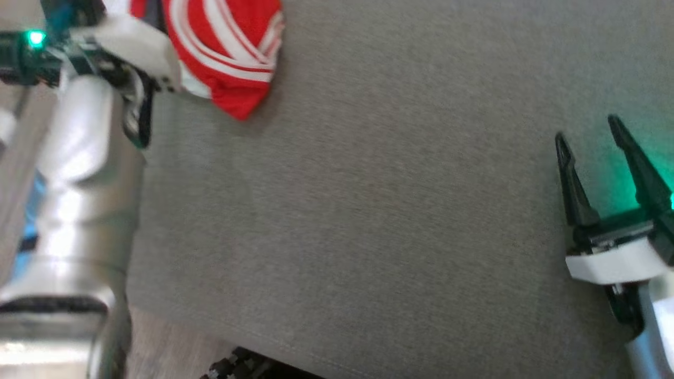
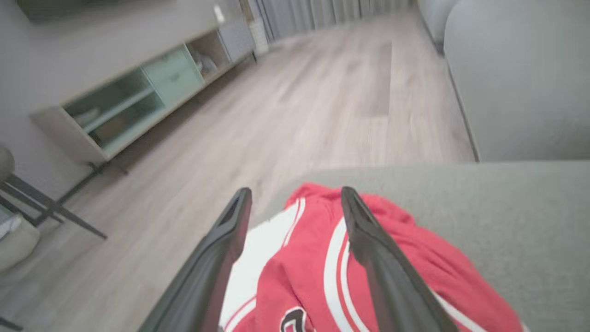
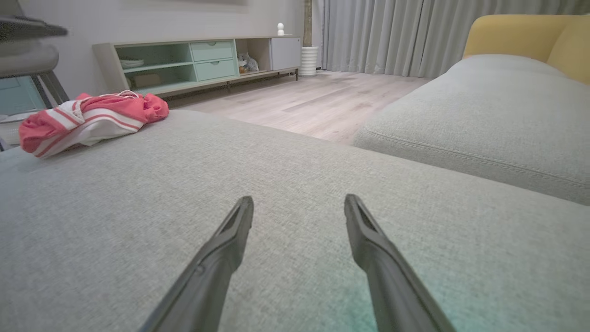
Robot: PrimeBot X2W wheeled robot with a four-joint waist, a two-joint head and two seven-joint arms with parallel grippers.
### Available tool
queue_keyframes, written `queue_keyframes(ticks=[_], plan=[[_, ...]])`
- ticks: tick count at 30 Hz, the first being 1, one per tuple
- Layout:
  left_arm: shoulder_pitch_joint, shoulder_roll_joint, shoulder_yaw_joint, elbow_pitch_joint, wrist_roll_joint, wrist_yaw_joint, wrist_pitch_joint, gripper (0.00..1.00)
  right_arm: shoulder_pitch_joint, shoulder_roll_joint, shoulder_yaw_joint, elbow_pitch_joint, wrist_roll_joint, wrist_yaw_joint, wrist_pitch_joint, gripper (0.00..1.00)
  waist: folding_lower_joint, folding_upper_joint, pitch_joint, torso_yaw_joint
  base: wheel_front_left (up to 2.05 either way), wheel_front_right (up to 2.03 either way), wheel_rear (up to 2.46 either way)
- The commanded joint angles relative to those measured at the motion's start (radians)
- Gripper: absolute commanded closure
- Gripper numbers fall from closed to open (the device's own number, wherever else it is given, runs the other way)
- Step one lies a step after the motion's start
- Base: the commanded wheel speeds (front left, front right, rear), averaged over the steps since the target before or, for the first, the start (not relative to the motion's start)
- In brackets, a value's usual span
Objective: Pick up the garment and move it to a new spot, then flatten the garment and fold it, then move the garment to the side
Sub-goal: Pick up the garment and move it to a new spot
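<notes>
One garment atop grey sofa cushion

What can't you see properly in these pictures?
- Head view: the garment is cut off by the top edge, and the left arm covers its left side.
- Left wrist view: the black print is cut off by the bottom edge and blurred, so it is unreadable.
- Left wrist view: too blurred to tell whether the left jaws touch the garment.
- Right wrist view: things inside the cabinet are too small.
</notes>
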Motion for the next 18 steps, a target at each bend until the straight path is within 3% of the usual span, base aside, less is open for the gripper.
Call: queue_keyframes(ticks=[1, 8, 9, 10, 12, 13, 16, 18], plan=[[-0.024, 0.062, 0.034, 0.022, -0.007, -0.005, 0.030, 0.00, -0.005, -0.017, 0.027, -0.022, -0.002, -0.001, -0.005, 0.00, -0.0004, 0.0001, 0.074, -0.071, 0.00, 0.00, 0.00], [-0.139, 0.090, 0.027, 0.371, -0.019, -0.016, 0.251, 0.00, -0.028, -0.017, 0.035, -0.043, -0.006, -0.001, -0.005, 0.00, -0.0004, 0.0001, 0.133, -0.139, 0.00, 0.00, 0.00], [-0.137, 0.096, 0.025, 0.399, -0.019, -0.017, 0.264, 0.42, -0.029, -0.012, 0.035, -0.043, -0.006, -0.001, -0.005, 0.00, -0.0004, 0.0001, 0.136, -0.147, 0.00, 0.00, 0.00], [-0.137, 0.104, 0.019, 0.414, -0.013, -0.015, 0.259, 1.00, -0.030, -0.007, 0.036, -0.043, -0.007, -0.001, -0.005, 0.00, -0.0004, 0.0001, 0.139, -0.153, 0.00, 0.00, 0.00], [-0.146, 0.118, 0.006, 0.415, 0.002, -0.001, 0.201, 1.00, -0.034, 0.004, 0.030, -0.041, -0.007, -0.001, -0.005, 0.00, -0.0004, 0.0001, 0.141, -0.157, 0.00, 0.00, 0.00], [-0.164, 0.132, -0.001, 0.394, 0.014, 0.027, 0.103, 1.00, -0.033, 0.012, 0.029, -0.033, -0.007, -0.001, -0.005, 0.00, -0.0004, 0.0001, 0.129, -0.157, 0.00, 0.00, 0.00], [-0.197, 0.161, -0.018, 0.370, 0.040, 0.066, -0.027, 1.00, -0.039, 0.032, 0.039, -0.019, -0.001, -0.001, -0.005, 0.00, -0.0004, 0.0001, 0.085, -0.166, 0.00, 0.00, 0.00], [-0.222, 0.176, -0.021, 0.357, 0.044, 0.075, -0.092, 1.00, -0.044, 0.052, 0.045, -0.011, 0.004, -0.001, -0.005, 0.00, -0.0004, 0.0001, 0.044, -0.179, 0.00, 0.00, 0.00]])
